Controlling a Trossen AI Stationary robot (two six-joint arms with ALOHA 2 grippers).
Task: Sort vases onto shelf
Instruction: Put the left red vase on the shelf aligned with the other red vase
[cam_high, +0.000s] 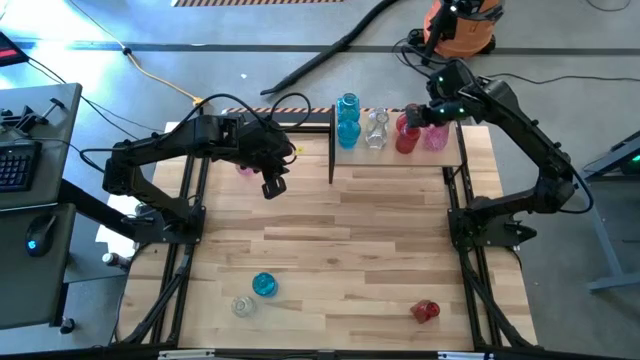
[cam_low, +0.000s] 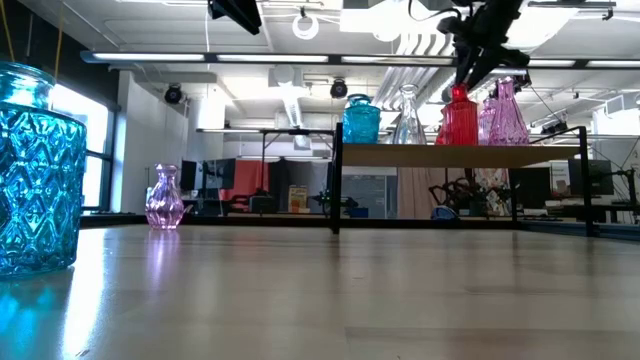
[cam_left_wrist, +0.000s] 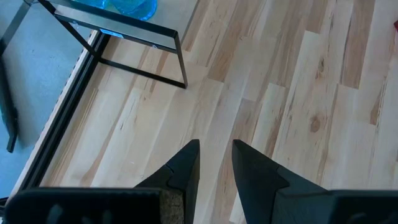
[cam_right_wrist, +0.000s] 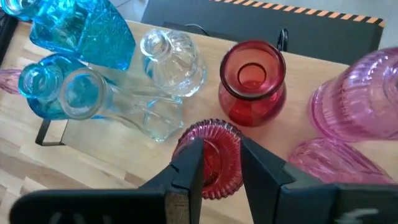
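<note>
The shelf (cam_high: 400, 152) stood at the worktop's (cam_high: 340, 240) far edge, carrying a row of vases (cam_high: 376, 130). One vase (cam_high: 245, 168) stood near the far left corner. Three more vases (cam_high: 263, 285) lay along the near edge, two left, one right.

right gripper (cam_right_wrist: 222, 167) fingers straddling a ribbed red vase (cam_right_wrist: 211, 158), round red vase (cam_right_wrist: 252, 83) standing beside clear vases (cam_right_wrist: 171, 59), blue vases (cam_right_wrist: 84, 28), pink vases (cam_right_wrist: 360, 93)

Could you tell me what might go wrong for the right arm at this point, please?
The right gripper straddles a ribbed red vase on the crowded shelf; lifting off carelessly could tip it. The round red vase and pink vases stand close by, so a sideways retreat could knock them. The left gripper hangs over bare table and poses little risk.
</note>
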